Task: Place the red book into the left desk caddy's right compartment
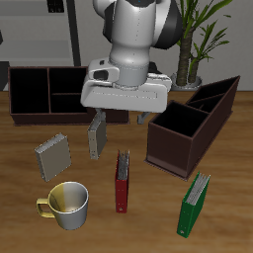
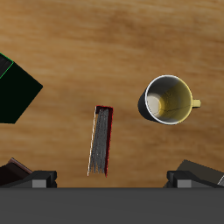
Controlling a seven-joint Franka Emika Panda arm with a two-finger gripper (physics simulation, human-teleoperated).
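The red book (image 1: 123, 181) stands on its edge on the table, grey page edges upward, nearer the front edge than my gripper. In the wrist view the red book (image 2: 101, 140) is just ahead of the gap between my fingers. My gripper (image 1: 122, 117) hangs above the table behind the book, jaws wide apart and empty; its fingertips (image 2: 35, 178) show in the wrist view. The left desk caddy (image 1: 194, 126), a dark brown open-top box with dividers, lies skewed beside the book, its narrow end toward the front.
A like caddy (image 1: 47, 94) stands broadside at the back. Two grey books (image 1: 52, 155) (image 1: 96, 135) stand near it. A cream mug (image 1: 65, 205) (image 2: 169, 99) is at the front. A green book (image 1: 194, 205) (image 2: 13, 87) stands before the left caddy.
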